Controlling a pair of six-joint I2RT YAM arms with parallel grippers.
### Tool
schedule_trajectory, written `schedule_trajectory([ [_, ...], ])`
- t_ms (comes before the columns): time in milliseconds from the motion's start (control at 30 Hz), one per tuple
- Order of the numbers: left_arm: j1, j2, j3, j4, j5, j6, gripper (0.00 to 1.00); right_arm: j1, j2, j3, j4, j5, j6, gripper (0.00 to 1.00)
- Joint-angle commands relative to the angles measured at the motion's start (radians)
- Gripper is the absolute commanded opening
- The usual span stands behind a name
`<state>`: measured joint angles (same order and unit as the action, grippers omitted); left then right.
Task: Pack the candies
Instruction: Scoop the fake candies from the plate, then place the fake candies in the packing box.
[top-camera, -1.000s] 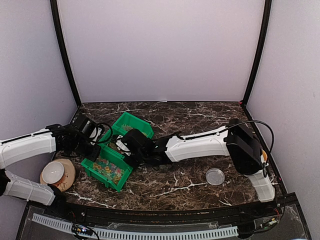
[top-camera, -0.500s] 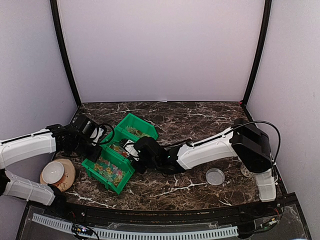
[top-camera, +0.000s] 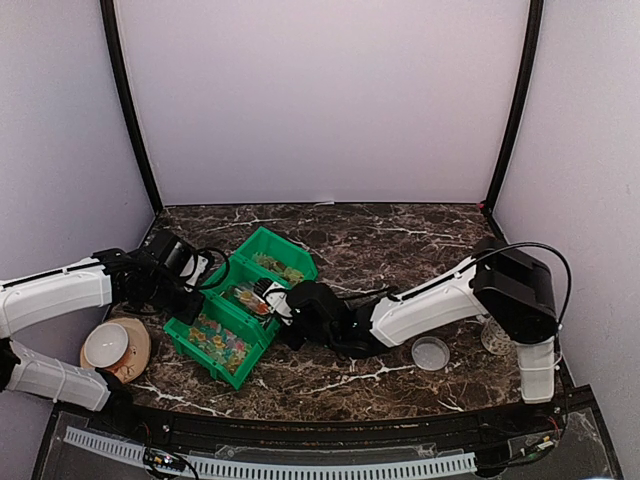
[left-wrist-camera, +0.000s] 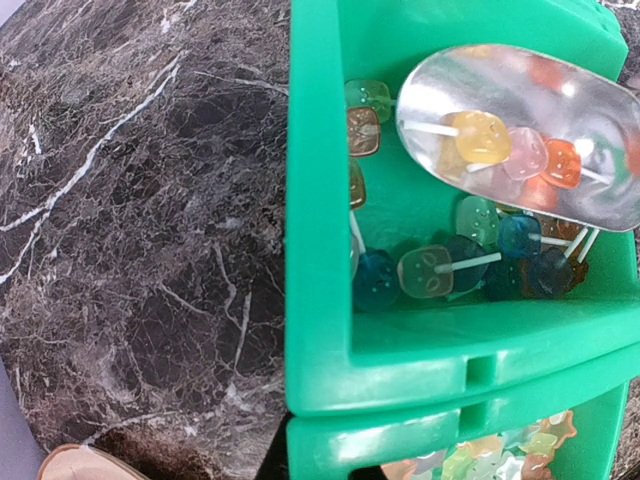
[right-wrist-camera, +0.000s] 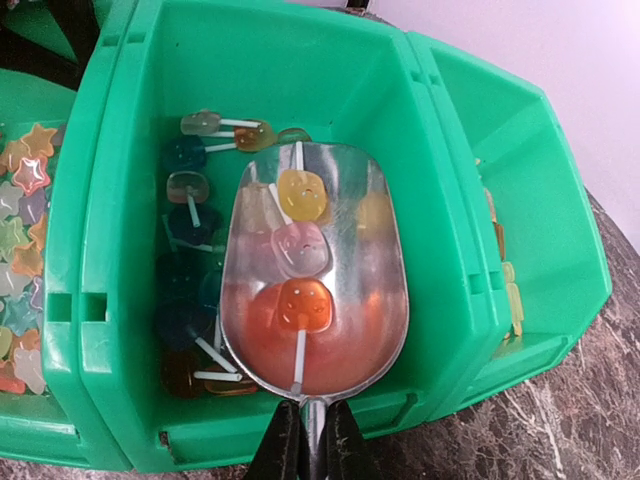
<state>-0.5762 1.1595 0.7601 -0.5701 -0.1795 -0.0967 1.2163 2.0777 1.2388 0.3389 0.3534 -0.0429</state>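
The right hand (right-wrist-camera: 305, 448) is clamped tight on the thin stem of a shiny metal scoop (right-wrist-camera: 315, 290), its two black fingers pinched together around the handle to hold the bowl level. That level hold matters: three small square candies (right-wrist-camera: 303, 305) on white sticks, one yellow, one pink, one orange, lie in the bowl, and a tip either way would likely slide them back out. The scoop hovers inside the middle bin (right-wrist-camera: 120, 220) of a row of three green plastic bins, just above more of the same candies, blue, amber and green, heaped on the floor against the wall. The near bin (left-wrist-camera: 400, 432) holds tiny star-shaped sweets (right-wrist-camera: 25, 175) in mixed colours. The far bin (right-wrist-camera: 540, 200) shows a few pale pieces along its wall.

The left hand (top-camera: 183, 295) is drawn narrow at the left end of the row, close against the bins. I judge that it is there to steady them against the scoop's push, though I cannot tell whether it actually pinches the plastic. Its own camera shows the loaded scoop over the candies in the green bin and the dark marbled desk (left-wrist-camera: 150, 200) beside it.

A small clear round lid (top-camera: 431, 352) lies flat on the desk by the right arm, well apart from the bins. Packing looks to be at the lifting stage: the load is gathered, and the scoop must next clear the rim without tilting.
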Motion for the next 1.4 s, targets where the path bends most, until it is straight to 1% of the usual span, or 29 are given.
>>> schedule_trajectory([
  [0,-0.004,-0.053,0.030,0.105,0.016,-0.011,0.00,-0.007,-0.073,-0.043,0.143,0.038,0.008,0.00],
  [300,-0.004,-0.052,0.028,0.106,0.018,-0.011,0.00,-0.008,-0.108,-0.079,0.205,0.074,0.008,0.00],
  [333,-0.004,-0.052,0.028,0.105,0.018,-0.011,0.00,-0.008,-0.114,-0.111,0.214,0.084,0.005,0.00],
  [633,-0.004,-0.047,0.030,0.105,0.022,-0.010,0.00,-0.009,-0.206,-0.226,0.295,0.142,-0.017,0.00],
  [833,-0.004,-0.043,0.032,0.106,0.028,-0.010,0.00,-0.008,-0.248,-0.270,0.324,0.190,-0.035,0.00],
  [967,-0.003,-0.043,0.031,0.105,0.026,-0.012,0.00,-0.009,-0.285,-0.282,0.270,0.227,-0.034,0.00],
  [1167,-0.004,-0.043,0.032,0.106,0.029,-0.012,0.00,-0.011,-0.398,-0.334,0.163,0.256,-0.017,0.00],
  [1267,-0.004,-0.043,0.033,0.106,0.029,-0.011,0.00,-0.011,-0.456,-0.353,0.079,0.276,0.000,0.00],
  [1367,-0.004,-0.042,0.032,0.105,0.031,-0.011,0.00,-0.011,-0.504,-0.351,-0.041,0.287,0.026,0.00],
])
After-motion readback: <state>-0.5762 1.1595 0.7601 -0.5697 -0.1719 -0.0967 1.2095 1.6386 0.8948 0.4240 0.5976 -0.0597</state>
